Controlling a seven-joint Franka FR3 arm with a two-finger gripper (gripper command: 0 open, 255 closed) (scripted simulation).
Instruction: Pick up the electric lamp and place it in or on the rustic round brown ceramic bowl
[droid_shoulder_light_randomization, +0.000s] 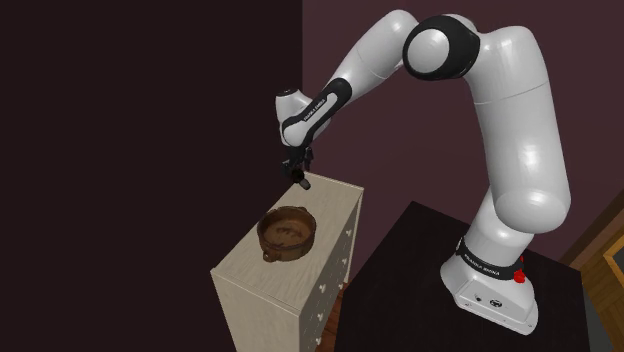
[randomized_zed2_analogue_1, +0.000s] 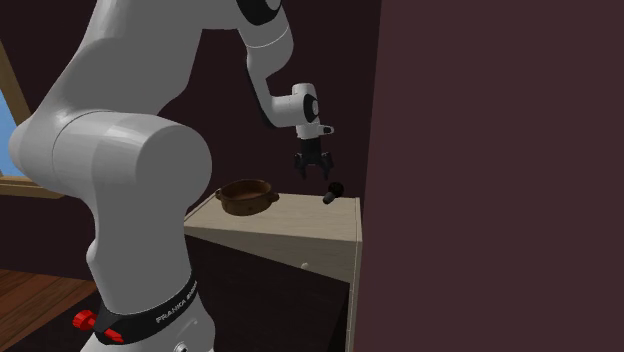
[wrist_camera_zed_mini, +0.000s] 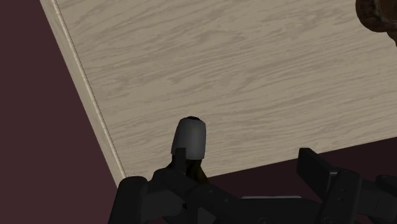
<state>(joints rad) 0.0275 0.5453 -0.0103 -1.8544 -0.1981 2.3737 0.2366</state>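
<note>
So, where this one stands: basically nothing on the task is done yet. The little electric lamp with the pale grey shade and dark base (wrist_camera_zed_mini: 191, 140) is down near the corner of the pale wood-grain top of the chest of drawers (wrist_camera_zed_mini: 222, 63), close to the edge by the dark maroon wall (randomized_zed2_analogue_1: 480, 150). The black two-finger pincer (wrist_camera_zed_mini: 245, 159) hangs right over it with its fingers apart. In the wrist view the lamp sits up against one finger, not between the two, and the other finger is well off to the side. So I'd say it isn't gripped. Whether that finger actually touches the shade, I can't tell.

The round brown ceramic bowl with the small handles (droid_shoulder_light_randomization: 290, 248) sits further along the same surface, well apart from the lamp (droid_shoulder_light_randomization: 303, 184), and it looks empty from the shoulder view.

What's left, as I read it, is pretty much everything:
- get the lamp centred between the fingers
- close on it
- lift it
- carry it over to the bowl
- let go

That off-centre lineup looks like the thing to fix first.
</note>
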